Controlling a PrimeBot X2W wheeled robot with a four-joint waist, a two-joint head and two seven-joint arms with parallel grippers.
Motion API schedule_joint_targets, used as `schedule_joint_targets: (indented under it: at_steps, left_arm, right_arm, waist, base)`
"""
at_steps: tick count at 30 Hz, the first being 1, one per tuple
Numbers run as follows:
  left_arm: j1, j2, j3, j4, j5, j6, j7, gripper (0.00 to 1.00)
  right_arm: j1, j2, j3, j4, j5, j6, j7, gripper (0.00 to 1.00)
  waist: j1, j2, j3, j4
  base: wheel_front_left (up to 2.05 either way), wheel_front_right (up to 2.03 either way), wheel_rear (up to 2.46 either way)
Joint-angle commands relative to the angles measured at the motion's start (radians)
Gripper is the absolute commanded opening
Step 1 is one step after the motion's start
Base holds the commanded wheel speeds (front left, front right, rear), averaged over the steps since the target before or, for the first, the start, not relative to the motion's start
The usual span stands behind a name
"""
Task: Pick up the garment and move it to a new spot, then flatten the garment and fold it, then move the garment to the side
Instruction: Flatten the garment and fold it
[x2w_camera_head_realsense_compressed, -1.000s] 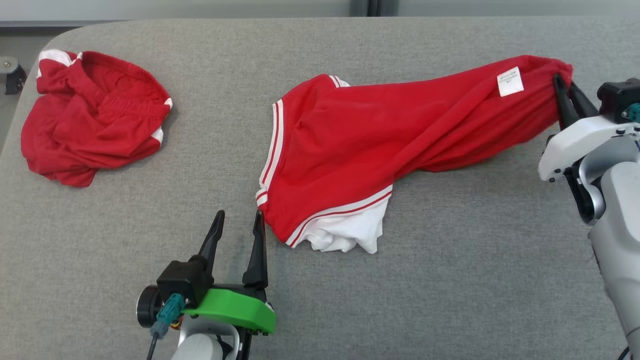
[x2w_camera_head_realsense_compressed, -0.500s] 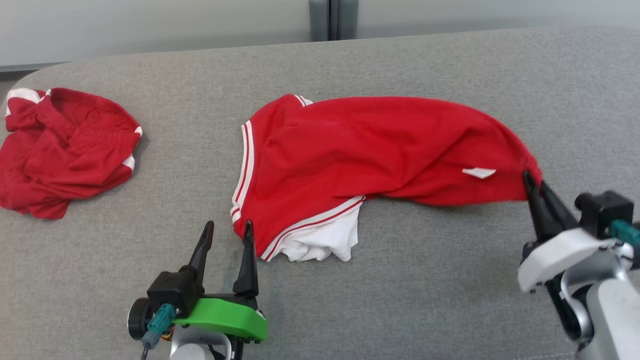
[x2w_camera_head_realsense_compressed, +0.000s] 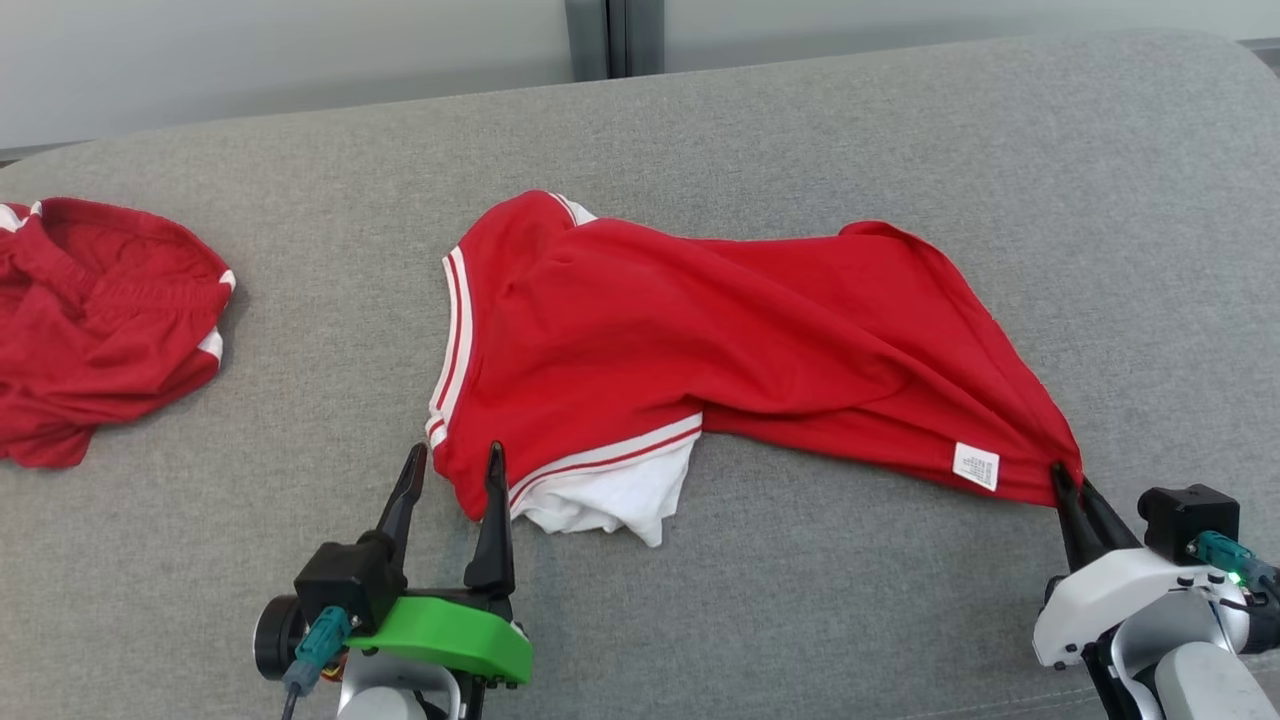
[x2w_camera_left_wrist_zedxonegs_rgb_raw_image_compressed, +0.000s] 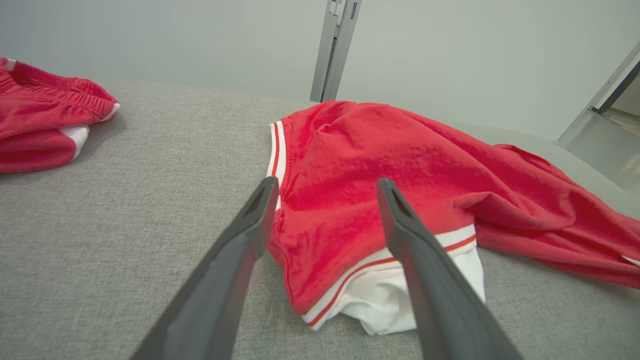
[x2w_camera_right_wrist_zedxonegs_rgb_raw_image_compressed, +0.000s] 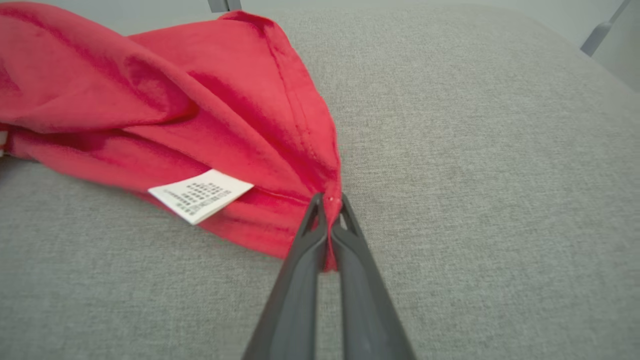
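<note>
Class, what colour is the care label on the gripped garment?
Care label: white, dark print; right wrist view.

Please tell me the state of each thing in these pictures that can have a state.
Red garment: unfolded, wrinkled, lying on the grey fabric surface, one corner pinched.
Right gripper: shut on that corner.
Left gripper: open, holding nothing.
Care label: exposed, facing up.
Second red garment: crumpled in a heap.
</note>
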Motion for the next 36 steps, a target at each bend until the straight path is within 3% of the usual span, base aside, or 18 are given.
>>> schedule_joint_targets:
  at_steps: [1,9,15,21,24,25,26,27,31,36]
  left_arm:
    - [-0.011,0.004,-0.001,0.003,0.001,-0.003,0.0,1.0]
    - [0.01,0.004,0.027,0.018,-0.022,0.005,0.001,1.0]
    - [-0.005,0.004,0.028,0.12,-0.053,-0.008,0.003,1.0]
    - [-0.078,0.004,0.034,0.235,-0.091,-0.009,0.032,1.0]
    - [-0.109,0.004,0.019,0.274,-0.111,-0.037,0.045,1.0]
    - [-0.116,0.004,0.014,0.283,-0.114,-0.042,0.049,0.63]
    - [-0.126,0.004,0.007,0.292,-0.116,-0.05,0.05,0.15]
    - [-0.135,0.004,0.001,0.298,-0.112,-0.053,0.048,0.0]
    - [-0.166,0.005,-0.014,0.289,-0.081,-0.055,0.022,0.0]
    - [-0.176,0.016,0.006,0.128,-0.02,-0.03,-0.001,0.0]
  right_arm:
    - [-0.008,0.001,-0.009,0.015,-0.011,-0.002,-0.012,1.0]
    - [0.006,-0.012,-0.084,0.078,-0.019,-0.001,-0.047,1.0]
    - [-0.019,0.015,-0.143,0.003,-0.042,-0.001,-0.115,1.0]
    - [-0.047,0.039,-0.105,-0.078,-0.068,-0.001,-0.144,1.0]
    - [-0.046,0.047,-0.097,-0.112,-0.078,-0.001,-0.15,1.0]
    - [-0.046,0.048,-0.1,-0.118,-0.08,-0.001,-0.152,1.0]
    - [-0.045,0.051,-0.104,-0.125,-0.084,-0.001,-0.152,1.0]
    - [-0.045,0.053,-0.11,-0.131,-0.086,-0.001,-0.155,1.0]
    - [-0.043,0.067,-0.142,-0.154,-0.096,-0.001,-0.162,1.0]
    - [-0.029,0.086,-0.177,-0.178,-0.11,-0.001,-0.169,1.0]
  waist:
    - [0.0,-0.0001,-0.004,0.001]
    - [0.0,-0.0001,-0.026,0.006]
    - [0.0,-0.0001,-0.02,-0.014]
    - [0.0,-0.0001,0.001,-0.035]
    - [0.0,-0.0001,0.007,-0.042]
    - [0.0,-0.0001,0.008,-0.042]
    - [0.0,-0.0001,0.008,-0.043]
    - [0.0,-0.0001,0.008,-0.043]
    - [0.0,-0.0001,0.003,-0.041]
    - [0.0,-0.0001,-0.008,-0.037]
  base:
    - [0.0,0.0,0.0]
    - [0.0,0.0,0.0]
    - [0.0,0.0,0.0]
    - [0.0,0.0,0.0]
    - [0.0,0.0,0.0]
    - [0.0,0.0,0.0]
    - [0.0,0.0,0.0]
    - [0.0,0.0,0.0]
    - [0.0,0.0,0.0]
    - [0.0,0.0,0.0]
